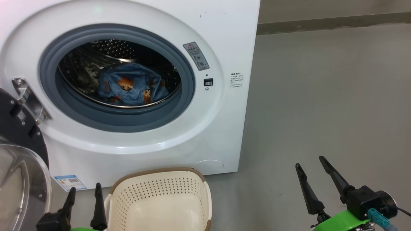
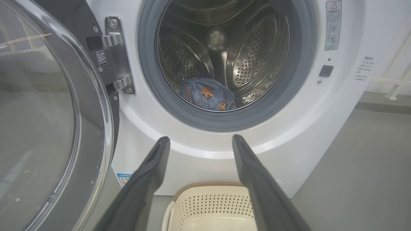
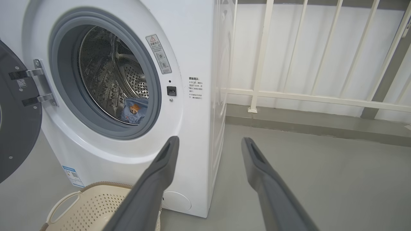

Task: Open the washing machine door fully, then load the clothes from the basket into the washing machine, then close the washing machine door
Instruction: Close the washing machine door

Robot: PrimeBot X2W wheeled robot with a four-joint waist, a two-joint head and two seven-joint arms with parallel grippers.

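Observation:
The white washing machine (image 1: 218, 32) stands ahead with its round door (image 1: 19, 166) swung wide open at the left, glass bowl facing out. Light-blue clothes (image 1: 131, 85) printed with brown bears lie in the steel drum, also seen in the left wrist view as clothes (image 2: 208, 95) and in the right wrist view as clothes (image 3: 136, 110). The cream basket (image 1: 160, 202) sits on the floor before the machine, nothing visible inside it. My left gripper (image 1: 84, 200) hangs open just left of the basket. My right gripper (image 1: 310, 163) is open over bare floor at the right.
Grey floor (image 1: 321, 96) stretches right of the machine. A white railing (image 3: 305, 96) runs along the wall beyond the machine's right side. The door hinge (image 1: 29, 99) juts out at the opening's left edge.

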